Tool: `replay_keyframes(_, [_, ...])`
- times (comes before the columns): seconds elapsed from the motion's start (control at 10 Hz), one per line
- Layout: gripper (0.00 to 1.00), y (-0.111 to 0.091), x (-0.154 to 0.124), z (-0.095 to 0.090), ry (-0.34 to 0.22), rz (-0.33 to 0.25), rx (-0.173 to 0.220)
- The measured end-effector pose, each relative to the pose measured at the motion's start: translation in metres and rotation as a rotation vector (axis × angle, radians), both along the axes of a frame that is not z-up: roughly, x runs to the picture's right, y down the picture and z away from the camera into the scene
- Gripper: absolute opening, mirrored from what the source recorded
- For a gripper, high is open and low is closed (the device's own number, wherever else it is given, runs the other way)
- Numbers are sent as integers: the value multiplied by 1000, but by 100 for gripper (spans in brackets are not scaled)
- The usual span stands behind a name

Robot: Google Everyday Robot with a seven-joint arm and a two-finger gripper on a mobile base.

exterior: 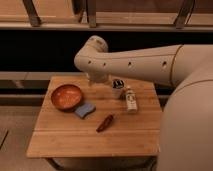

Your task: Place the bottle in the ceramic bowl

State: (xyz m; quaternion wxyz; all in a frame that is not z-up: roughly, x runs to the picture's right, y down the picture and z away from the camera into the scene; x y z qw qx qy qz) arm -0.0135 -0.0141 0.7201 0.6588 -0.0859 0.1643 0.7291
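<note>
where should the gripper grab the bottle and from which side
Grip the bottle across its wider body, below the narrow neck, coming from above or from the side away from the white cup, which stands close beside it. The gripper hangs over the far edge of the table, between ceramic bowl and cup.

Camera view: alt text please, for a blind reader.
A pale robot arm reaches over a wooden table, its gripper above the far edge between the ceramic bowl and a white cup. The bottle sits beside the cup, outside the bowl; a blue sponge and a dark-red object lie nearer the front.
</note>
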Motion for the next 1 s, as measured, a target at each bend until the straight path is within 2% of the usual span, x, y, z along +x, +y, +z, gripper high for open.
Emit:
replay_keyframes(0.1, [65,11,18,-1,23,31,-18])
replay_keyframes(0.2, [65,22,45,-2,51,90,-30])
replay_keyframes(0.3, [65,27,64,-1,59,146,-23])
replay_keyframes(0.4, [65,29,83,2,54,213,0])
replay_keyframes(0.6, [65,23,123,13,23,343,71])
replay_keyframes(0.7, [65,22,142,22,8,386,94])
replay_keyframes(0.9, [65,21,165,32,-16,431,125])
replay_keyframes(1.0, [65,21,167,33,-17,433,127])
